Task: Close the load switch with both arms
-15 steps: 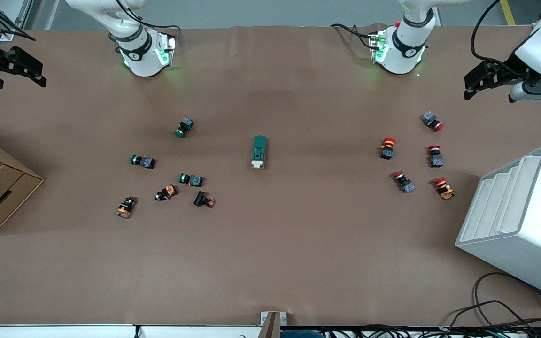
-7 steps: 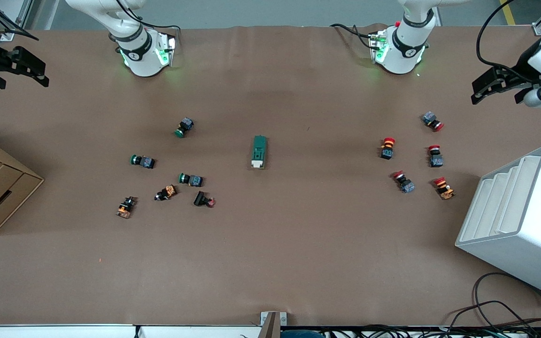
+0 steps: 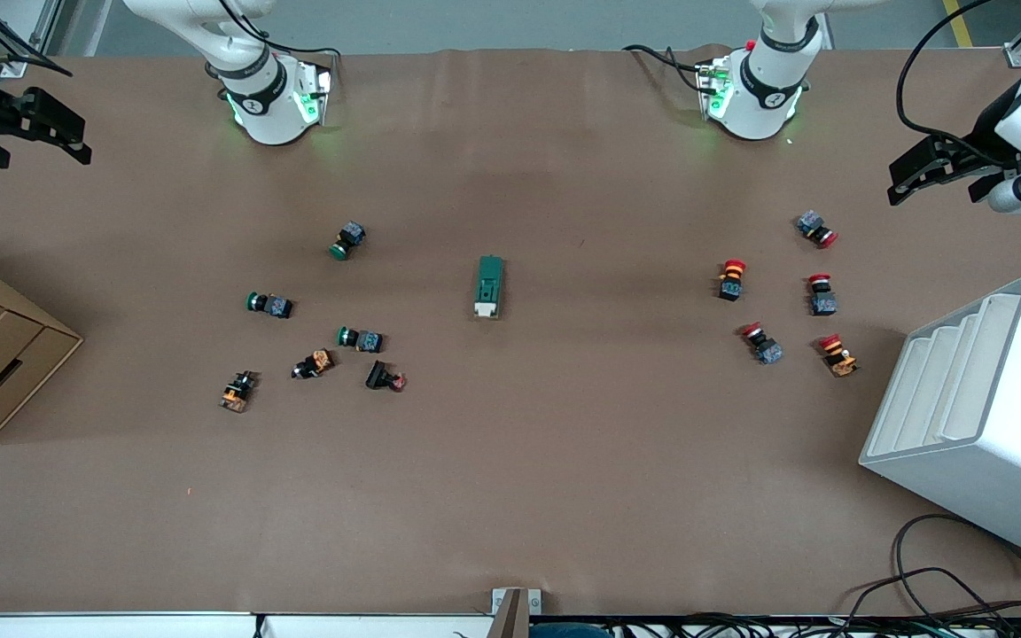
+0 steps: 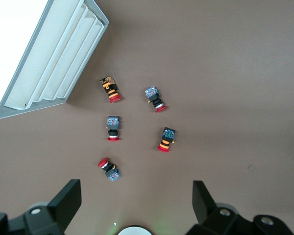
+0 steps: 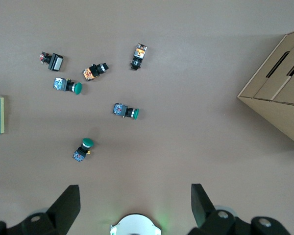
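Midway along the worktop [image 3: 510, 496], between the two clusters of push buttons, the load switch [image 3: 489, 286] lies flat and untouched, its long axis running from the robots' side toward the front camera, the cream lever end nearer that camera. Both grippers hang high with fingers spread wide and holding nothing: the left gripper [image 3: 934, 167] over the left arm's end of the worktop, the right gripper [image 3: 36, 128] over the right arm's end. To do the approach well, each arm should probably come in over the centre from its own end, one steadying the green body while the other presses the lever.
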